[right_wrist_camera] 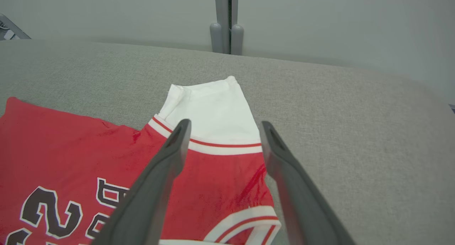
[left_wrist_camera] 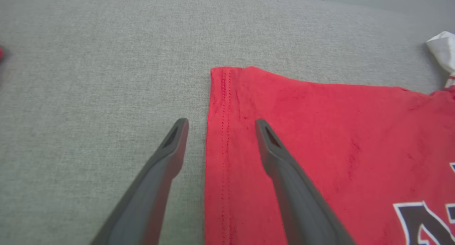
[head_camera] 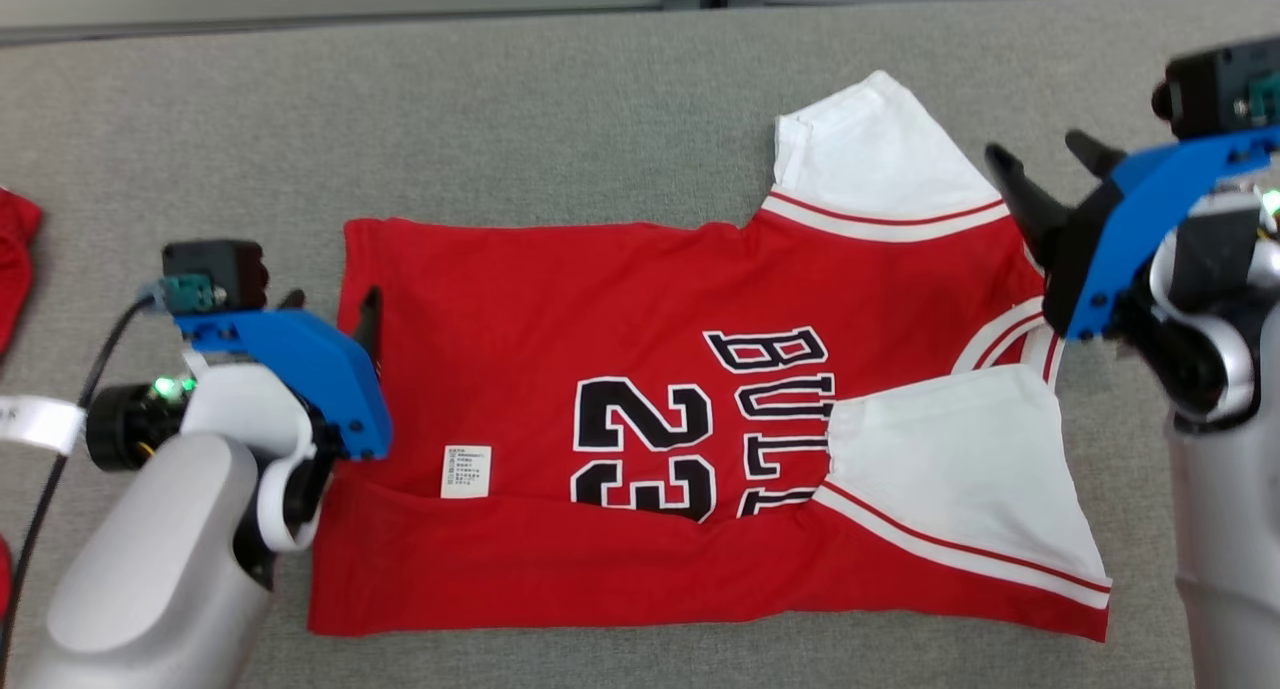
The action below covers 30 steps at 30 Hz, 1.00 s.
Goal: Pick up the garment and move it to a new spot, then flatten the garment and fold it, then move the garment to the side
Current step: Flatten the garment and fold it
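We see the garment [head_camera: 640, 309], a red jersey with white sleeves, lying flat near the middle of the grey cloth-covered table [head_camera: 560, 119], hem to the left and collar to the right. Its near long edge is folded up over the body and covers the lower part of the black number and lettering (a small white label [head_camera: 467, 471] shows just above that fold). The far sleeve [head_camera: 870, 154] sticks out toward the far side. The near sleeve [head_camera: 950, 459] lies folded onto the red body.

Our left gripper [head_camera: 332, 297] hangs at the left hem, jaws spread wide and holding nothing. In the left wrist view one finger is over bare table and the other over red fabric, with the stitched hem between them. Our right gripper [head_camera: 1038, 149] is at the jersey's right end, by the shoulder beside the far sleeve, likewise wide open and empty. Another red cloth [head_camera: 15, 259] lies at the table's left edge, well apart.
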Available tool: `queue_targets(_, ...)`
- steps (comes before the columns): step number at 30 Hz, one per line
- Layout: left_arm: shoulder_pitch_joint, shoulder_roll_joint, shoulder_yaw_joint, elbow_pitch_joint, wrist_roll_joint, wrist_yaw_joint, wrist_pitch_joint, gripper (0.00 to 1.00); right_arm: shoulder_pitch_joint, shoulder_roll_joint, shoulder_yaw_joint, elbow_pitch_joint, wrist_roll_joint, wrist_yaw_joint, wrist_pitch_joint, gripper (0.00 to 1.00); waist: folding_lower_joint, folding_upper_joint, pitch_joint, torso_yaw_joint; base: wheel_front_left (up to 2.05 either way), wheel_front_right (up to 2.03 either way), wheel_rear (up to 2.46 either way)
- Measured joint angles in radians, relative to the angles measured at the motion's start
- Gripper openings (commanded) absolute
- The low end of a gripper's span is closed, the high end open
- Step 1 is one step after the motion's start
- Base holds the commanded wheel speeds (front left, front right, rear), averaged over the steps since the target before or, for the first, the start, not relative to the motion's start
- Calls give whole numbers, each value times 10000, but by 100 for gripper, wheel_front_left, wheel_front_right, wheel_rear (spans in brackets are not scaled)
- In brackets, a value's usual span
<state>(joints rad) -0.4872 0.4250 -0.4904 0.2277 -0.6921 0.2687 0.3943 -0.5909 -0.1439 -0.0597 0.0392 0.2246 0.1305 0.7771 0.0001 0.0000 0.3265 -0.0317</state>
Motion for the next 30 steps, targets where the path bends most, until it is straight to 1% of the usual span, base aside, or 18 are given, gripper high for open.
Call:
queue_targets(4, -979, 2, -88, 1095, 267, -330, -54, 100, -1130, -301, 479, 888, 176, 0, -12, 100, 1, 0, 460, -132, 0, 0, 0)
queue_targets(8, -1806, -56, -140, 1937, 385, -594, -165, 100, -1924, -416, 888, 1615, 397, 0, -100, 100, 1, 0, 898, -288, 0, 0, 0)
queue_targets(14, -2429, -268, -194, 2604, 314, -984, -230, 100, -2436, -552, 1212, 2362, 602, 0, -393, 100, 1, 0, 1295, -426, 0, 0, 0)
queue_targets(18, -2607, -324, -259, 2811, 136, -1294, -54, 100, -2668, -673, 1361, 2713, 688, 0, -479, 100, 0, 0, 1366, -399, 0, 0, 0)
queue_targets(19, -2661, -330, -284, 2855, 121, -1338, 27, 95, -2725, -711, 1398, 2788, 690, 0, -479, 100, 0, 0, 1381, -384, 0, 0, 0)
queue_targets(20, -2710, -339, -299, 2903, 67, -1348, 123, 48, -2775, -746, 1432, 2872, 696, 0, -464, 100, 0, 0, 1399, -367, 0, 0, 0)
queue_targets(21, -2765, -337, -347, 2947, 69, -1356, 221, 26, -2825, -763, 1461, 2945, 721, 0, -433, 100, 0, 0, 1422, -350, 0, 0, 0)
queue_targets(22, -2820, -337, -376, 2964, 67, -1379, 309, 0, -2900, -769, 1471, 3037, 746, 0, -372, 100, -1, 0, 1452, -337, 0, 0, 0)
queue_targets(26, -3021, -360, -403, 2955, -31, -1524, 481, 0, -3417, -949, 1528, 3499, 763, 0, -125, 100, -2, 0, 1655, -252, 0, 0, 0)
queue_targets(30, -3173, -508, -401, 2757, -29, -1544, 253, 0, -4143, -1246, 1467, 4113, 629, 0, -25, 100, -1, 0, 1929, -38, 0, 0, 0)
